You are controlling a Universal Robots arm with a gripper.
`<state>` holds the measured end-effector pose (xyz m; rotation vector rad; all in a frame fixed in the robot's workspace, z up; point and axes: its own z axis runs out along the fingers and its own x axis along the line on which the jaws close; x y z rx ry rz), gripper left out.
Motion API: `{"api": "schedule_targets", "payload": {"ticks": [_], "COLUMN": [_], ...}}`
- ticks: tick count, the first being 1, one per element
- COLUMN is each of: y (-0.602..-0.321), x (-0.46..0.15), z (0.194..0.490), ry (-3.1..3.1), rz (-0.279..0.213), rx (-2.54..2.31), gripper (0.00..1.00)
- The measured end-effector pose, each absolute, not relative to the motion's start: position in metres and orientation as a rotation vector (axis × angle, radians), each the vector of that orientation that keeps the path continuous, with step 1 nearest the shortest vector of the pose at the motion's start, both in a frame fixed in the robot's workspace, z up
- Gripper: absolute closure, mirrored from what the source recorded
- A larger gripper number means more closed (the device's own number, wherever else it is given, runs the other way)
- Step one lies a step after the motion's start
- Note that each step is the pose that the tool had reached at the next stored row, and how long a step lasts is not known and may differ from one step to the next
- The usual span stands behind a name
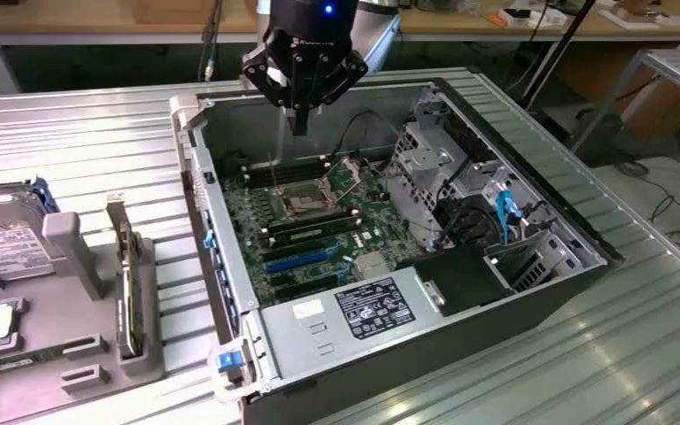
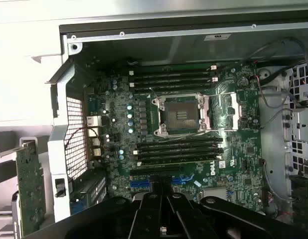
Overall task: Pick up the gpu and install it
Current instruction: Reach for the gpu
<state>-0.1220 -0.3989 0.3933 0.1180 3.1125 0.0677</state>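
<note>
The gpu (image 1: pixel 128 285) stands on edge in a grey holder (image 1: pixel 81 354) at the exterior view's left, outside the computer case; in the wrist view its green board (image 2: pixel 29 191) shows beside the case's rear panel. My gripper (image 1: pixel 298 122) hangs above the far end of the open case (image 1: pixel 459 310), over the motherboard (image 1: pixel 316 212), well apart from the gpu. Its black fingers (image 2: pixel 155 206) meet, shut with nothing between them. Blue expansion slots (image 2: pixel 143 183) lie on the motherboard (image 2: pixel 194 124) just ahead of the fingers.
A silver hard drive (image 1: pixel 3 241) with a white label and other parts sit in the grey holder. Inside the case are a bare processor socket (image 2: pixel 180 115), memory slots (image 2: pixel 176 79), a drive cage (image 1: pixel 435 168), cables and the power supply (image 1: pixel 364 310). Ribbed metal table (image 1: pixel 81 150) all round.
</note>
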Motion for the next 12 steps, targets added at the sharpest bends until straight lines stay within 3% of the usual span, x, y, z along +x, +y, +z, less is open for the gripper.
{"api": "schedule_targets", "payload": {"ticks": [12], "y": [-0.3989], "x": [-0.1226], "z": [0.3933], "ry": [3.113], "rz": [0.068], "rx": [0.118], "gripper": [0.89]}}
